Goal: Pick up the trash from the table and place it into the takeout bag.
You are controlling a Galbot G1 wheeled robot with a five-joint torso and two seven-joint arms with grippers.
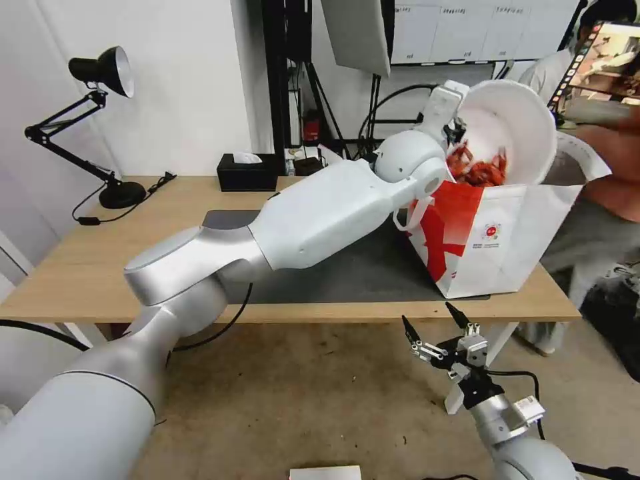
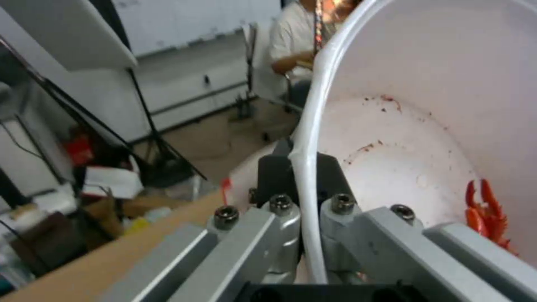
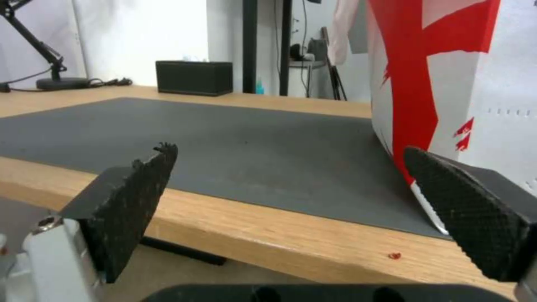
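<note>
Bowl [image 1: 510, 127] rim in left gripper [image 2: 305, 176] (tipped)

A black articulated desk lamp [image 1: 100, 73] stands at the far left, its round base [image 1: 121, 195] in front of a plain white wall [image 1: 180, 87]. Its black cable [image 1: 157, 181] trails from the base toward a black tissue box [image 1: 247, 172], which sits to the right of the lamp, near the wall. Behind the box, dark tripod stands [image 1: 320, 100] and a grey panel [image 1: 357, 33] rise. Further right of the panel, a white board [image 1: 467, 30] covers the rear wall. Below the lamp, the floor [image 1: 320, 400] is brownish and scuffed.
</note>
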